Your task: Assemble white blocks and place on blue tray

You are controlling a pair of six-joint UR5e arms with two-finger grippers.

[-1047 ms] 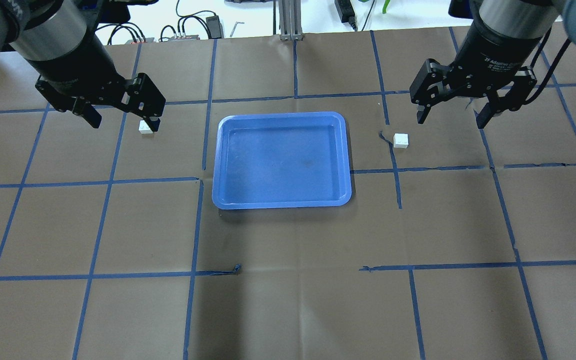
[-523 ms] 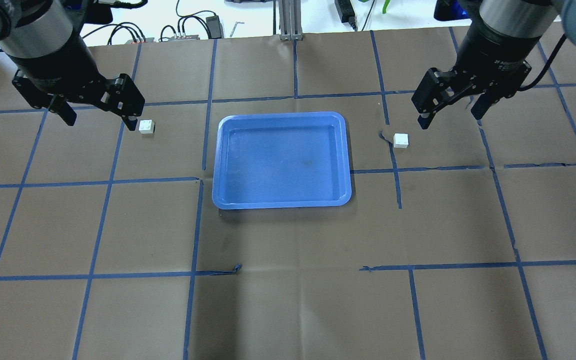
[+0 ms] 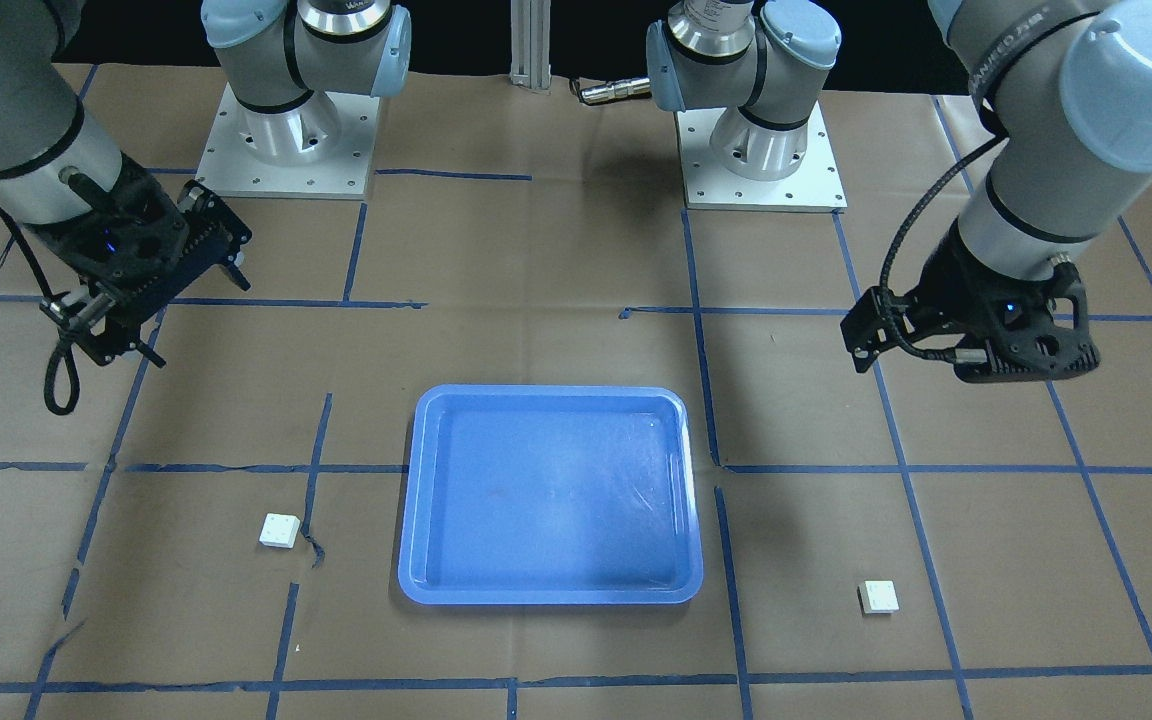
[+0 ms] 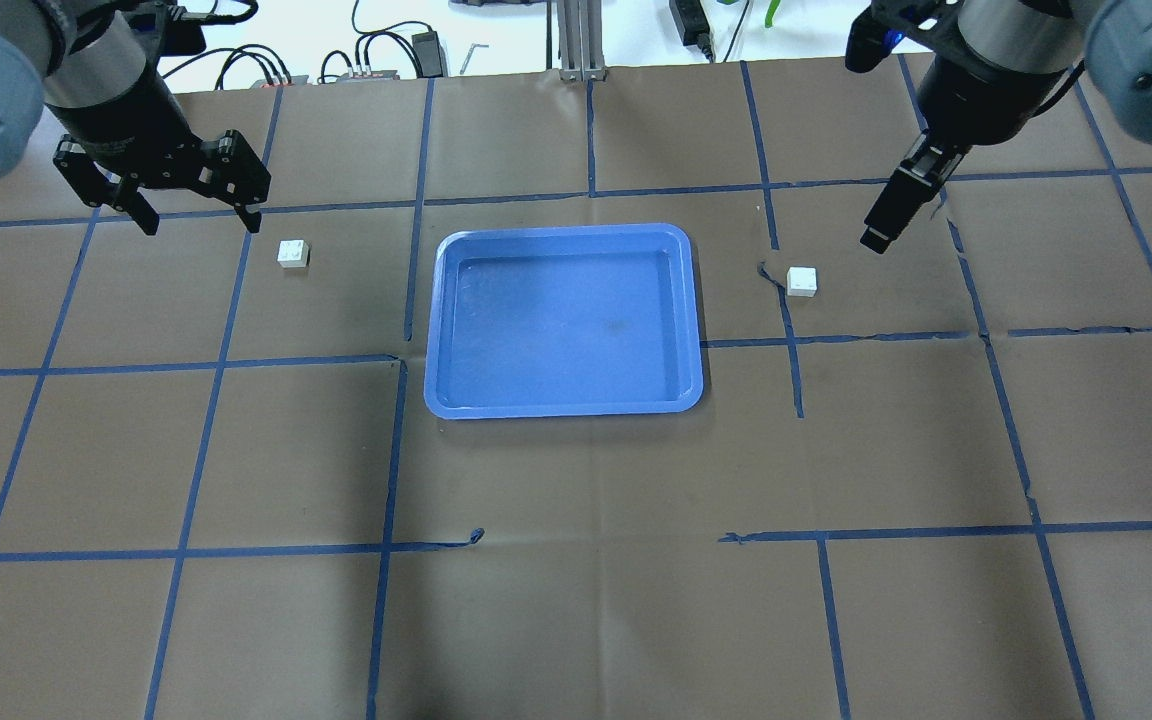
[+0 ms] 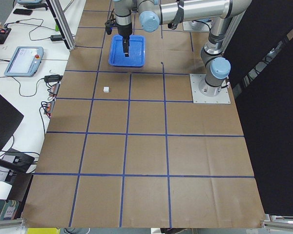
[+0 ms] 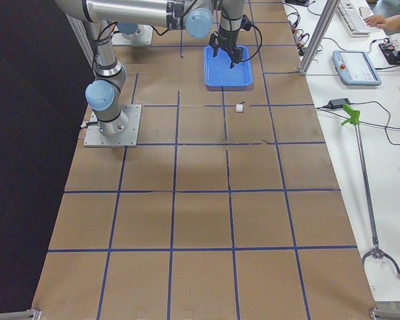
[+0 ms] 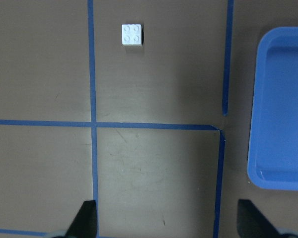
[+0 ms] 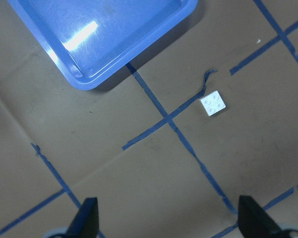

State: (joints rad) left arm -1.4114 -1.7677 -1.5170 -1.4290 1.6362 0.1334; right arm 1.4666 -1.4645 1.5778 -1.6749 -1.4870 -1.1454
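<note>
The blue tray lies flat in the middle of the brown surface, and the first white block and the second white block sit on the surface with their bumps up, one on each side of the tray and not touching it. The left tool hangs in the air near the first white block, not touching it, and its two fingers are wide apart with nothing between them. The right tool hangs in the air near the second white block, on the side away from the tray, and its fingers are wide apart too, holding nothing.
</note>
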